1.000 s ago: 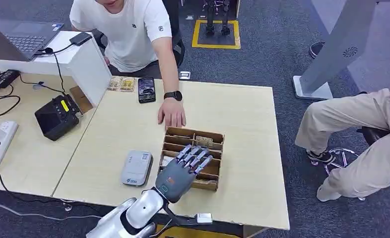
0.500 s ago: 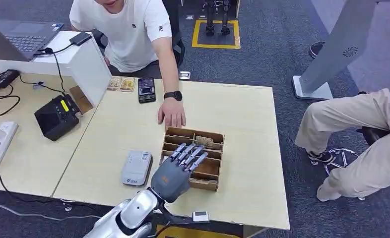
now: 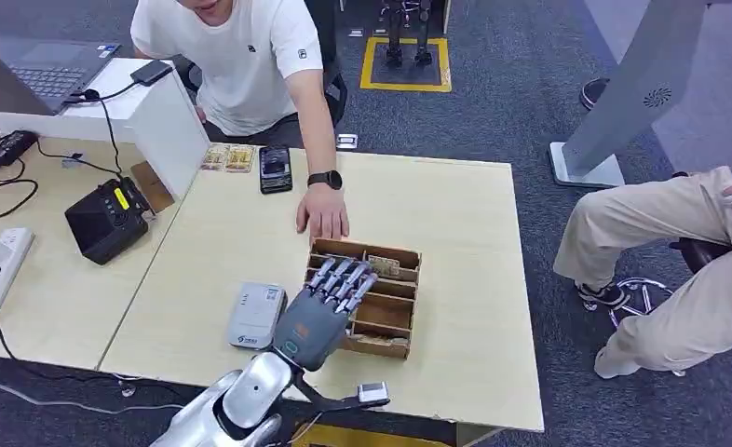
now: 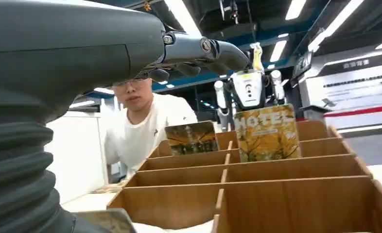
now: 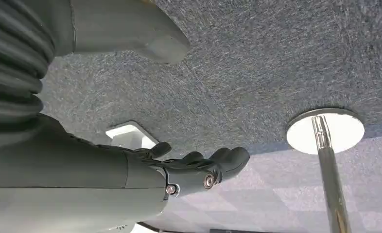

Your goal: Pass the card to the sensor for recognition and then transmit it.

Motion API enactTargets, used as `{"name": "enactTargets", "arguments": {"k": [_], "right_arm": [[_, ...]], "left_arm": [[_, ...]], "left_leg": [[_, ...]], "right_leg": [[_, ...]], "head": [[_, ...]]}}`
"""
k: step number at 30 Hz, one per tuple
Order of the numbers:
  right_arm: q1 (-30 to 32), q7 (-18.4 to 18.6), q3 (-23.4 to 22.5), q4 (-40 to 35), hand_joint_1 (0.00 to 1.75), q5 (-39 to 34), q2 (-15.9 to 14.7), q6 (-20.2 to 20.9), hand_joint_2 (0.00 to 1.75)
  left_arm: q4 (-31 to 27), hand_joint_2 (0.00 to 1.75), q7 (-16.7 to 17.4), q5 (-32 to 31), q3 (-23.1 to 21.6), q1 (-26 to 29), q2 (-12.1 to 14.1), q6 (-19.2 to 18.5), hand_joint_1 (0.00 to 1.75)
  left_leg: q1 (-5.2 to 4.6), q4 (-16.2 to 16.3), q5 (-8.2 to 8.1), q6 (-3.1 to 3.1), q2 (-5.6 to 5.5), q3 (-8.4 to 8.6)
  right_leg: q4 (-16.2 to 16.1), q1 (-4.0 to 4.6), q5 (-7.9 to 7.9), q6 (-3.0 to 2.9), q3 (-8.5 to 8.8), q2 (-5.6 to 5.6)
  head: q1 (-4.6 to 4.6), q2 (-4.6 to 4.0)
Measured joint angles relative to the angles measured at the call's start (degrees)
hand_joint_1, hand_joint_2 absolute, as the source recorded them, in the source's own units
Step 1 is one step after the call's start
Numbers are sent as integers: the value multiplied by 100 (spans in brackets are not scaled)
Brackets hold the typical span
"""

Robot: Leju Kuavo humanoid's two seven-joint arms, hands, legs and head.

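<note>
Partly hidden under the left hand (image 3: 318, 317), the near slots of the wooden box (image 3: 395, 307) cannot be read from the head view; the hand hovers over them with fingers spread, holding nothing. Closer in, a yellow card (image 4: 267, 132) printed with what seems to be "HOTEL" stands upright in a far slot, a darker card (image 4: 192, 137) just beside it; the right hand (image 5: 189, 167) hangs over carpet, fingers loosely extended and empty; a person's hand (image 3: 323, 212) rests on the table (image 3: 455, 214) behind the box.

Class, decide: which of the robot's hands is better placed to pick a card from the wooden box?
Left. The left hand hovers open over the wooden box holding the cards; the right hand hangs over carpet.
</note>
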Motion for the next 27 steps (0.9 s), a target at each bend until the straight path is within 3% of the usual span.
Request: {"name": "enactTargets", "arguments": {"k": [4,8,27], "right_arm": [[0,24,0,0,0,2,0,0,175],[0,63,0,0,0,2,0,0,175],[-1,70,0,0,0,59,0,-2,175]], "left_arm": [[61,175,365,-131,111,-8,-20,-76,0],[144,175,518,-144,201,-8,-59,-87,0],[326,175,524,-155,275,-60,-107,-240,0]], "left_leg": [[0,0,0,0,0,0],[0,0,0,0,0,0],[0,0,0,0,0,4]], "right_leg": [[0,0,0,0,-1,0],[0,0,0,0,-1,0],[0,0,0,0,2,0]], "head": [[0,0],[0,0],[0,0]]}}
